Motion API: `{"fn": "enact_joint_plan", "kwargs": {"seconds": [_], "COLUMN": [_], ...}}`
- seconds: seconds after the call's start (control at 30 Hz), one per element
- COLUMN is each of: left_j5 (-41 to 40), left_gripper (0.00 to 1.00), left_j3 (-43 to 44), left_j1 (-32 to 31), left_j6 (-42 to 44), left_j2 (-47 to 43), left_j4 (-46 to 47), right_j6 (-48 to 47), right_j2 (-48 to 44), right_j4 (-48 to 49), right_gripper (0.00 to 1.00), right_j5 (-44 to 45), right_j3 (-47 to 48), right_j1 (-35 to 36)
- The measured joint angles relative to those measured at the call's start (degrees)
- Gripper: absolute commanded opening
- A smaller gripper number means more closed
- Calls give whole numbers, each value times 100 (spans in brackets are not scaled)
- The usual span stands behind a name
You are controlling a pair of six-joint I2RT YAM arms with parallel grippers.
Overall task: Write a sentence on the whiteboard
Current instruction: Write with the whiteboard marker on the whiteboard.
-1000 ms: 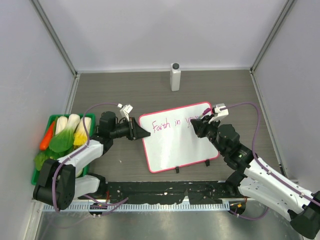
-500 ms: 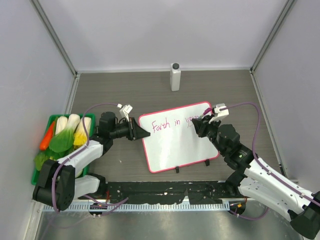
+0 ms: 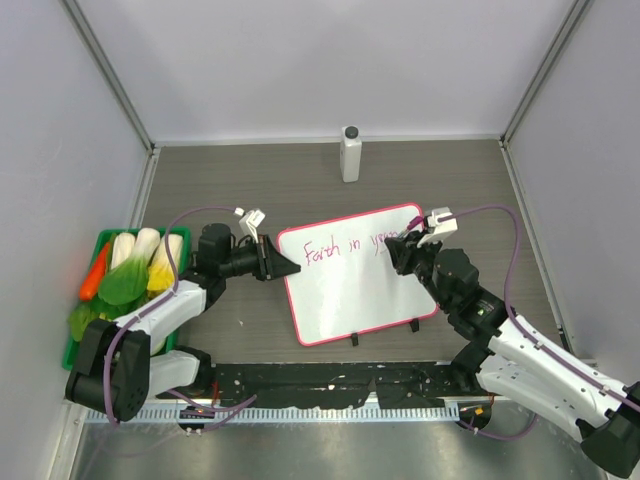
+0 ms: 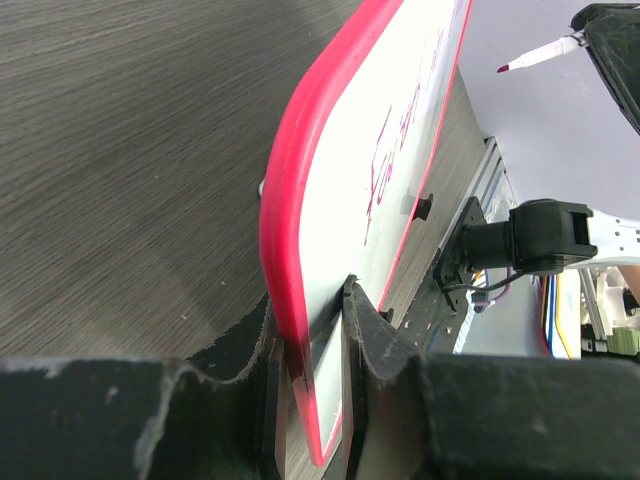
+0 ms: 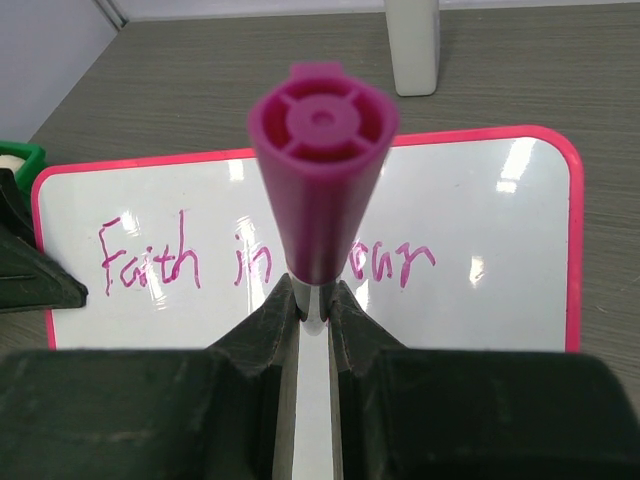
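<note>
From the top view I am seeing the whiteboard (image 3: 340, 300) sitting on the tabletop (image 3: 250, 180) between both arms, long axis left to right, with the right gripper (image 3: 402, 250) nearer the unfinished end of the sentence (image 3: 345, 248). In the left wrist view the left gripper (image 4: 310, 310) is pinching the board's left edge, nearly closed. In the right wrist view the right gripper is clamping the marker (image 5: 320, 170) tight, with bare board lying below the writing.

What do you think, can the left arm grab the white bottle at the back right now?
Probably not yet. The left gripper is clamped on the whiteboard edge, so it would have to let go before going for the bottle.
</note>
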Motion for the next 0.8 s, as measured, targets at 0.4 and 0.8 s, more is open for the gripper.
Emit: {"fn": "enact_joint_plan", "kwargs": {"seconds": [0.4,0.8], "left_j5": [-44,-302], "left_gripper": [0,0], "left_j3": [0,-181], "left_j1": [0,0], "left_j6": [-44,-442], "left_j2": [2,33], "left_j4": [-11,400], "right_j6": [151,219], "right_j2": [295,855], "right_j4": [212,892], "right_gripper": [1,1], "right_j5": [35,181], "right_j3": [2,2], "right_j1": [538,1095]}}
